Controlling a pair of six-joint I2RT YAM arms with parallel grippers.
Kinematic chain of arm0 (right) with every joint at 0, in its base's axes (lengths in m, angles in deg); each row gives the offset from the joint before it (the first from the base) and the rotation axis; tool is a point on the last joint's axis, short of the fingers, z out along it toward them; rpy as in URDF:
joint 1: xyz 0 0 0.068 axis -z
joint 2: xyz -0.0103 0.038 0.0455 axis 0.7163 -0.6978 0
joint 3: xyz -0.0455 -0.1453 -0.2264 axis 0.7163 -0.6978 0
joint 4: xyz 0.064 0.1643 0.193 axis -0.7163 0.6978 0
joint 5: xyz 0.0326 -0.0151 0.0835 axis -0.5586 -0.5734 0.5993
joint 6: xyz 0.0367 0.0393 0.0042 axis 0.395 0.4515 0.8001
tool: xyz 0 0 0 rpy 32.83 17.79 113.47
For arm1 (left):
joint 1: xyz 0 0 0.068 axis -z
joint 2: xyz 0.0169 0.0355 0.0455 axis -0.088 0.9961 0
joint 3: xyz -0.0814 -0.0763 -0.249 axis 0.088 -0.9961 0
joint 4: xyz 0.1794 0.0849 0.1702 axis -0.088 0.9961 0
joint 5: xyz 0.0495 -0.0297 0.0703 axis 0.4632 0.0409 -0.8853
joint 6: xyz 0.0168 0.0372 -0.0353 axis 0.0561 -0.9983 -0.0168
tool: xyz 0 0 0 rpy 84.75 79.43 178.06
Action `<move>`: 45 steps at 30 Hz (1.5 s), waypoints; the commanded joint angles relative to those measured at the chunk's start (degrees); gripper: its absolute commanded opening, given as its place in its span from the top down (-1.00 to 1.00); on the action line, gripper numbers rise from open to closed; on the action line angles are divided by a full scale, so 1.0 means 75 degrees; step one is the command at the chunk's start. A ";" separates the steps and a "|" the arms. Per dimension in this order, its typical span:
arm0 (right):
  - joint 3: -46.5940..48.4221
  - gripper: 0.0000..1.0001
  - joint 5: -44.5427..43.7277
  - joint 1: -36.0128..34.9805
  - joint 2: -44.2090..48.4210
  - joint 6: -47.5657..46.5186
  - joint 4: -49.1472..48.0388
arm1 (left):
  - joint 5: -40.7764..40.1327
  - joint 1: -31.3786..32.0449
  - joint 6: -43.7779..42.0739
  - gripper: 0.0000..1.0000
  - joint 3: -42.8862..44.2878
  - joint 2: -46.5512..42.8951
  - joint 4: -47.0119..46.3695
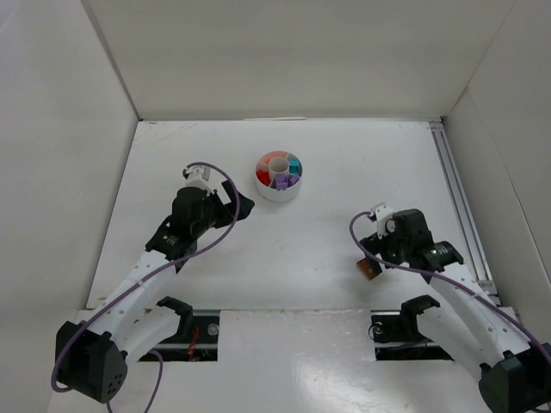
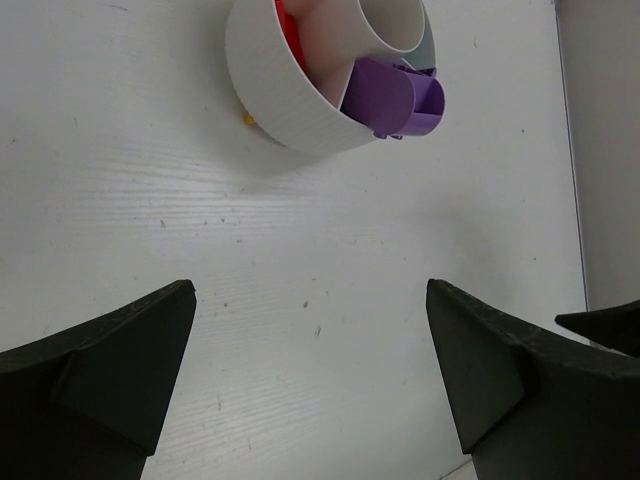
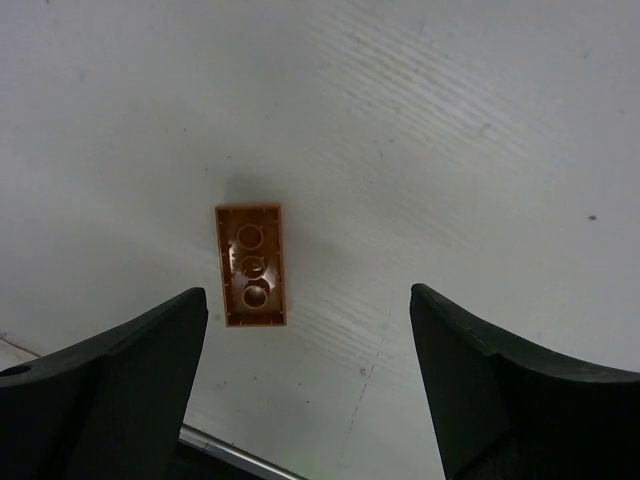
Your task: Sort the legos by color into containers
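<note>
— What is closest to you?
— My right fingers [image 3: 110, 370]. They stand apart, low over the white worktop [image 3: 450, 120], and they grip nothing. Between them, nearer to the one at the left of the wrist picture, lies an orange lego brick [image 3: 252, 265]. It is flat on the worktop with the hollow underside up; I see three round tubes inside it. No finger touches it.
— And your other arm?
— My left fingers [image 2: 110, 370] are also apart, with only worktop between them. Ahead of them stands the white round dish [image 2: 280, 90], near but not touching.
— What is in the dish?
— One wedge compartment beside the central round well [image 2: 390, 30] holds purple pieces [image 2: 395, 100]. From above I see also red pieces [image 1: 263, 176], teal ones [image 1: 294, 165] and a strip of orange [image 1: 277, 156] at the far side. A tiny yellowish speck [image 2: 248, 119] sits at the foot of the dish wall; what it is, I cannot tell.
— Where is the brick from the dish?
— Well apart from it, on the right near part of the worktop.
</note>
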 commanded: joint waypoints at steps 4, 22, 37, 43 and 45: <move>-0.0491 -0.68 0.0102 -0.0403 -0.0527 0.0453 -0.0889 | 0.0185 0.0032 -0.0161 -0.98 0.0026 -0.0023 -0.0382; -0.0913 0.07 -0.0237 -0.1047 -0.1887 0.0465 -0.2193 | -0.0108 0.0102 -0.0161 -0.98 -0.0044 -0.0176 -0.0077; 0.1451 0.60 0.1646 -0.1049 -0.2927 -0.1655 -0.6901 | -0.0260 0.0102 -0.0091 -0.98 -0.0044 -0.0351 -0.0077; 0.3584 0.60 0.3523 -0.1117 -0.5212 -0.2135 -0.8626 | -0.0331 0.0102 0.0073 -0.98 0.0108 -0.0422 0.0064; 0.4475 0.62 0.3652 -0.1234 -0.6033 -0.2394 -0.8627 | -0.0331 0.0102 0.0155 -0.98 0.0108 -0.0340 0.0064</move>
